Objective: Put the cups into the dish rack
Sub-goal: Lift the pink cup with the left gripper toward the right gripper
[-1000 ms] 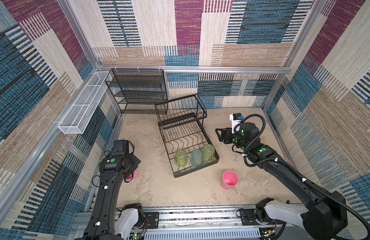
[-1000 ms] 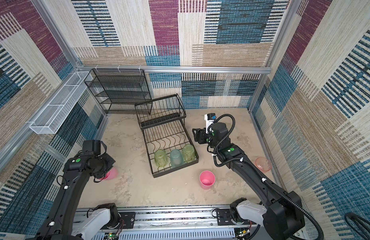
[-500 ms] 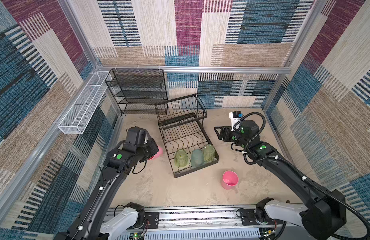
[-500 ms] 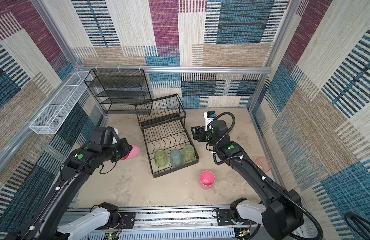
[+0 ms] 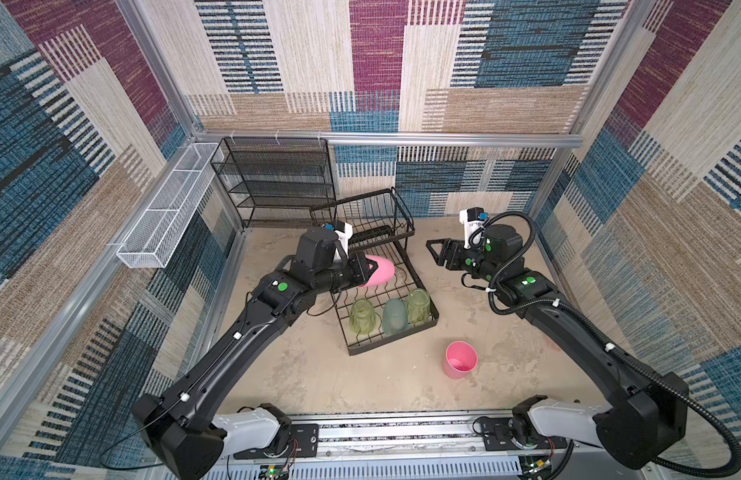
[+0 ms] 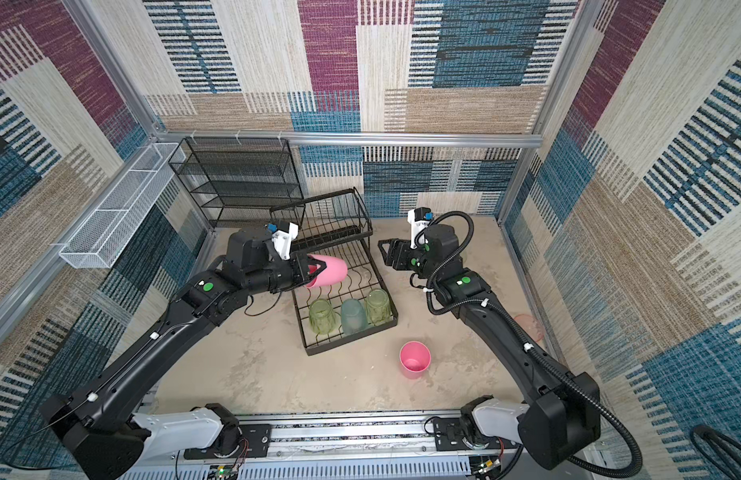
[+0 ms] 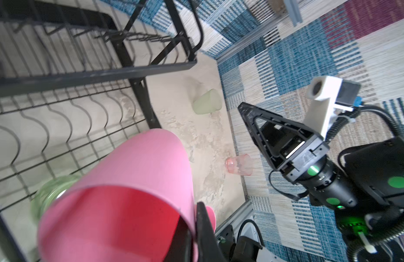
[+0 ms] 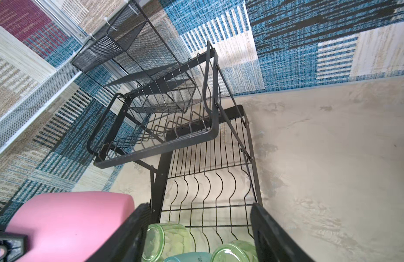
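Left gripper (image 5: 368, 269): clenched on the rim of a solid pink plastic tumbler (image 5: 382, 269), held sideways at frame centre.
Right gripper (image 5: 433, 251): jaws apart, empty, right of centre.
Black two-tier wire dish rack (image 5: 391, 346): under the held tumbler; two translucent yellow-green tumblers (image 5: 362, 318) and a pale teal tumbler (image 5: 393, 318) stand inverted at its front.
Second solid pink tumbler (image 5: 460, 360): upright, lower right of the rack.

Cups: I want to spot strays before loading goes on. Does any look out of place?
A translucent reddish cup stands upright by the right wall, far from the rack. A green cup sits farther back along that wall; its pose is unclear.
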`<action>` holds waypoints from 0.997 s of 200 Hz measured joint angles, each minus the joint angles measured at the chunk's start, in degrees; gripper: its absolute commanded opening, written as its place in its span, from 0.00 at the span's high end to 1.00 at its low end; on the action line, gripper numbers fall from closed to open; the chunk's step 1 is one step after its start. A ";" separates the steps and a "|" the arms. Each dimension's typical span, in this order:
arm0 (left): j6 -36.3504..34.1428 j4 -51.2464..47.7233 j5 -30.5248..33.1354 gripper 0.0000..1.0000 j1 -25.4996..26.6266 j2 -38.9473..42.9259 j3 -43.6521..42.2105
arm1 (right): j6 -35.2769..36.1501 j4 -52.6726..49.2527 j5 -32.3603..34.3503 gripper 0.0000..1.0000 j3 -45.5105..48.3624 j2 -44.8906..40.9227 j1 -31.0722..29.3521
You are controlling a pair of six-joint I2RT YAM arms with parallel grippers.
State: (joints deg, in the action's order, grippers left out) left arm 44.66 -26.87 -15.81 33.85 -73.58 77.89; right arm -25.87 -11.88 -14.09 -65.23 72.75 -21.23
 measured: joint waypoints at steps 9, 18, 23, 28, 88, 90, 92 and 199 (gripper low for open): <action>0.04 2.32 -1.16 0.94 0.26 -1.44 0.94 | -1.05 0.02 -1.55 0.27 -0.59 0.28 1.29; 0.22 4.48 -2.03 0.94 0.44 -2.80 1.68 | -2.29 0.04 -3.34 0.26 -1.29 0.55 2.80; 0.35 5.73 -2.78 0.94 0.46 -3.61 2.14 | -3.04 0.11 -4.39 0.26 -1.64 0.72 3.56; 0.46 7.15 -3.41 0.94 0.55 -4.46 2.54 | -3.72 0.11 -5.31 0.26 -1.97 0.83 4.31; 5.57 21.29 -8.37 0.94 1.42 -13.09 6.73 | -15.45 4.22 -16.83 0.22 -4.00 2.67 12.35; 5.86 21.75 -8.37 0.94 1.46 -13.33 6.86 | -15.98 4.48 -17.20 0.22 -4.00 2.75 12.66; 6.14 22.18 -8.33 0.94 1.53 -13.57 7.02 | -16.46 4.79 -17.53 0.22 -4.00 2.84 12.94; 14.40 40.00 -8.48 0.93 4.04 -24.33 12.66 | -41.07 23.96 -29.22 0.17 0.72 4.96 19.08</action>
State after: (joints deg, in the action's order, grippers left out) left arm 59.07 13.13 -24.29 37.89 -97.91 90.54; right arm -66.94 12.08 -43.31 -64.51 77.71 -2.15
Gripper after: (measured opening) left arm 0.076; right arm 0.832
